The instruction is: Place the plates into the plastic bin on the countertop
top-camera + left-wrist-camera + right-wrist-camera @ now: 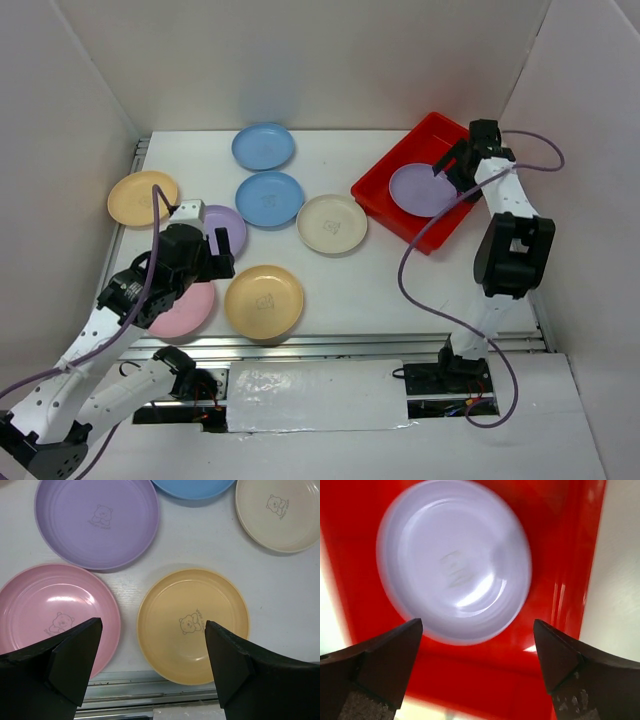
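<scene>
The red plastic bin stands at the back right of the white countertop. One lilac plate lies in it, blurred in the right wrist view. My right gripper hovers open and empty over the bin. On the countertop lie two blue plates, a cream plate, two yellow plates, a pink plate and a lilac plate. My left gripper is open and empty above the gap between the pink plate and the yellow plate.
White walls close in the left, back and right sides. A metal rail runs along the near edge. A purple cable loops from the right arm over the countertop. The left arm hides part of the lilac and pink plates.
</scene>
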Robot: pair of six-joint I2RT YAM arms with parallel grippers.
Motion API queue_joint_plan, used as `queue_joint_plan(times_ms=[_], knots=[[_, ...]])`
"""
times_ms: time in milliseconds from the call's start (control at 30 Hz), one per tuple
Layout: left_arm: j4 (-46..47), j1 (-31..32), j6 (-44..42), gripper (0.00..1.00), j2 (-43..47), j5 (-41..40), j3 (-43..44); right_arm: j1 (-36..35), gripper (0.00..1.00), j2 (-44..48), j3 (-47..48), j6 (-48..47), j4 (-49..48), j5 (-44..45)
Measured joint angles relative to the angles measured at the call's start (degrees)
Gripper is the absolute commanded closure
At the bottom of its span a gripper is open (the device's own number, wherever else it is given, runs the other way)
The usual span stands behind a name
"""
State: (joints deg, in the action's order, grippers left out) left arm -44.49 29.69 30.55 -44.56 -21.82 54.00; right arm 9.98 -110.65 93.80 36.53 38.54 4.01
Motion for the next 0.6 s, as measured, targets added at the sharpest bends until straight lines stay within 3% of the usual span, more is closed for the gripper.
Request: queue_joint_plan(times_ms=[133,233,433,600], knots=[[0.0,0.0,-0.4,0.03,-0.1,0.5,0.0,-5.3,0.00,9.1,-0.5,-2.5,0.3,0.9],[0.0,0.0,-0.4,0.01,0.1,0.5,0.0,-13.6,0.00,16.9,-3.1,-5.2,-1.0,0.9],[0.0,0.0,-0.2,0.01,1.2,-0.7,0.0,-32.8,0.02,25.0,-22.1,-4.0,-6.6,1.6],[0.0,0.0,-0.2,0.01,1.4,-1.4,0.0,-38.6,0.04,24.2,-34.9,2.0,-8.2,5.8]])
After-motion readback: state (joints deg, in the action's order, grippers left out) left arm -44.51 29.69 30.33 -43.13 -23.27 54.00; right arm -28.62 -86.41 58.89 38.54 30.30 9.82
